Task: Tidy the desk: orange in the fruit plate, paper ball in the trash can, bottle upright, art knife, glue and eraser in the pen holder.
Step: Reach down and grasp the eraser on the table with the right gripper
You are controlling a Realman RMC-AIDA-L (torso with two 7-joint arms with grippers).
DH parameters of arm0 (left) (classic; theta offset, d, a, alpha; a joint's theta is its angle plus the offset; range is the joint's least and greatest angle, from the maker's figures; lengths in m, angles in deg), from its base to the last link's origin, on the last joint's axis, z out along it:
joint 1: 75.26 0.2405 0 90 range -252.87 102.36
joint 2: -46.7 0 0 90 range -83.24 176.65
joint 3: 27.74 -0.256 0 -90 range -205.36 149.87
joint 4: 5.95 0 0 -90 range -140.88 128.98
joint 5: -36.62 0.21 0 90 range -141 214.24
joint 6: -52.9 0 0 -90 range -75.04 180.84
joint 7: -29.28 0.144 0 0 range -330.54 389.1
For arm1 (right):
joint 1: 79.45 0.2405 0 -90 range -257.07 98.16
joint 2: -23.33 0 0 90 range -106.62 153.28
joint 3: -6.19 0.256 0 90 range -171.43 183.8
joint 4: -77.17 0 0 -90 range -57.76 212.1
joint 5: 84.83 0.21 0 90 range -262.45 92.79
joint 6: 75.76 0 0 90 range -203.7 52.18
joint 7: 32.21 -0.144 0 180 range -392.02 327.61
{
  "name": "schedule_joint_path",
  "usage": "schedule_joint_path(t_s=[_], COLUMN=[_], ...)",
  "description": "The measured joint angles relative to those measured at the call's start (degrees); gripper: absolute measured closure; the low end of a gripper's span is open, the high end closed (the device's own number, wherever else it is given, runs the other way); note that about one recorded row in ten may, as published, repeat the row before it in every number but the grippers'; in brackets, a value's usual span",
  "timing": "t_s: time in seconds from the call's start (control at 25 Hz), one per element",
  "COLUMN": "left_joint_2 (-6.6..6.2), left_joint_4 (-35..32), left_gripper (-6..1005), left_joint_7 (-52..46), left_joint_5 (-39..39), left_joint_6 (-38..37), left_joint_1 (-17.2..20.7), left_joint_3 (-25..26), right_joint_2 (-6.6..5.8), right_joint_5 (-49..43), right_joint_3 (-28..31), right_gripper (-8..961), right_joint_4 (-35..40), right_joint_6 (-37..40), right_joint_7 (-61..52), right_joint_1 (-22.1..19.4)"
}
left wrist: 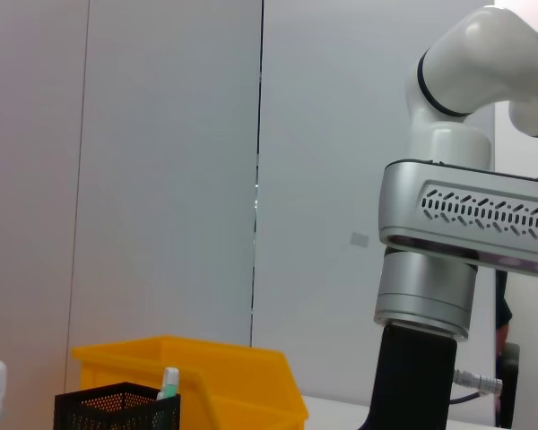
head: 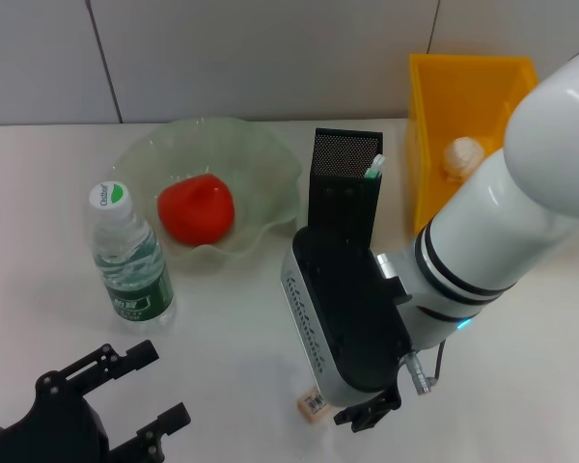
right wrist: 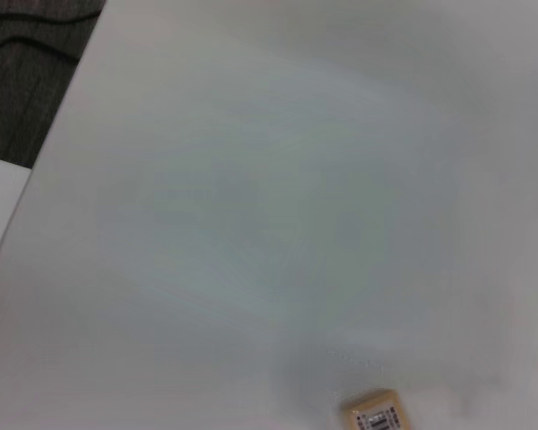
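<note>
Tan little block eraser lies on the white table beside the right gripper; its grip is unclear. Left gripper is open.

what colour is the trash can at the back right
Bright yellow trash can, clearest in the head view, with a white paper ball inside.

The right gripper hangs low over the desk, fingers just beside the eraser. Bare desk surrounds the fingers on all other sides. Beyond the fingers, the pen holder stands with the trash can beside it. The left gripper sits well apart.
</note>
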Motion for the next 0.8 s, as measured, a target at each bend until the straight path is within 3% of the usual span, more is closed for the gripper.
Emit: schedule_joint_path(t_s=[0.52,0.8], left_joint_2=[0.01,0.06], left_joint_4=[0.0,0.0], left_gripper=[331,331], left_joint_7=[0.09,0.12], left_joint_5=[0.74,0.8], left_joint_6=[-0.23,-0.44], left_joint_1=[0.15,0.1], left_joint_3=[0.37,0.35], right_joint_2=[0.07,0.07], right_joint_5=[0.7,0.69], right_joint_3=[-3.05,-3.14], right_gripper=[265,393], right_joint_4=[2.78,3.01], right_joint_6=[-2.4,-3.45], right_joint_7=[-0.11,-0.28], right_joint_1=[0.67,0.75])
